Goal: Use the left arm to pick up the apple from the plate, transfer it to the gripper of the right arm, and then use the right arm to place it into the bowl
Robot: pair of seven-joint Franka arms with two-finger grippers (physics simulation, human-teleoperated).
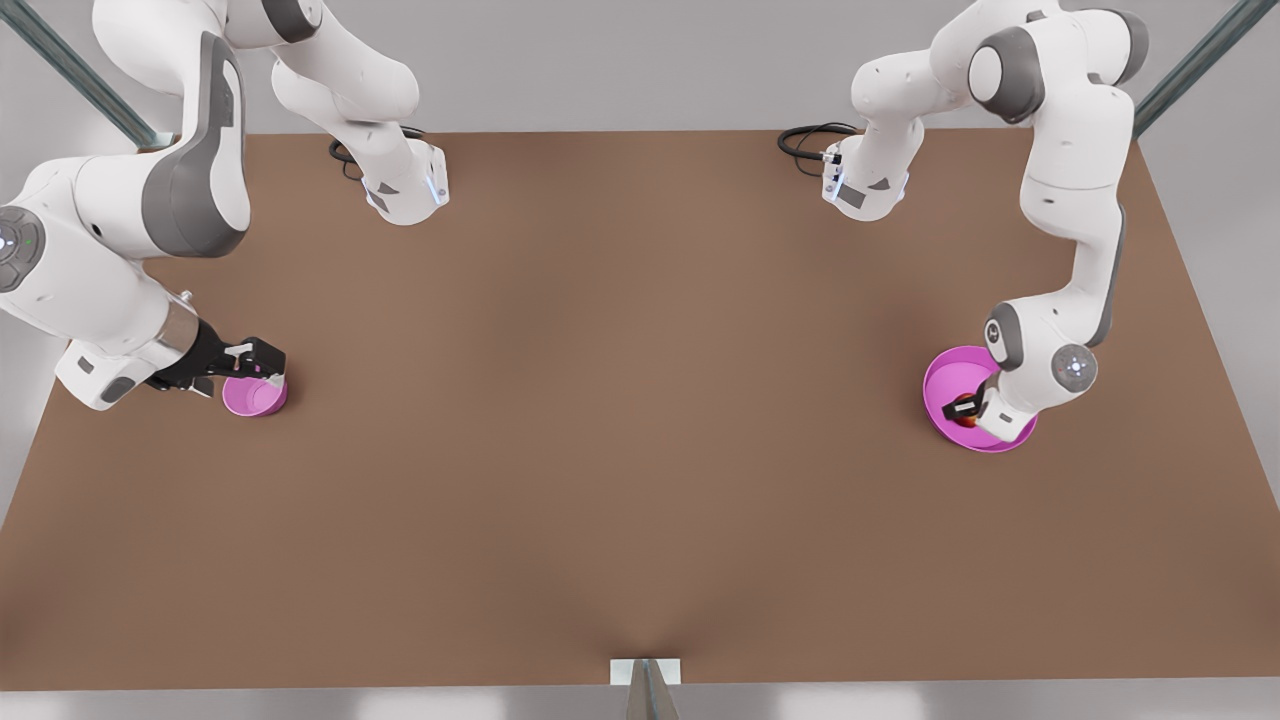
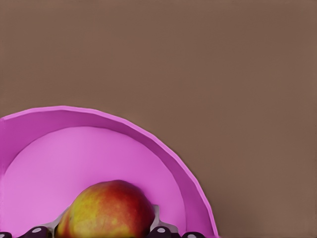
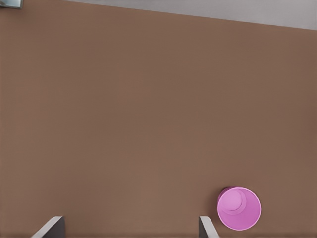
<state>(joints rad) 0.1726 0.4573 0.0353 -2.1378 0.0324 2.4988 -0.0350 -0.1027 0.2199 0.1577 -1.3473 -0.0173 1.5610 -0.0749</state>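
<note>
White left hand (image 1: 966,408) straddles apple (image 2: 111,210); right hand (image 1: 262,362) open.

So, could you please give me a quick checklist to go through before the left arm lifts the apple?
1. Left hand down at the apple: ok.
2. Fingers on both sides of the apple: ok.
3. Firm grip on the apple: cannot tell.
4. Apple on the plate: ok.
5. Right hand open, ready to receive: ok.
6. Right hand at a handover spot: not ok, it waits by the bowl.
</note>
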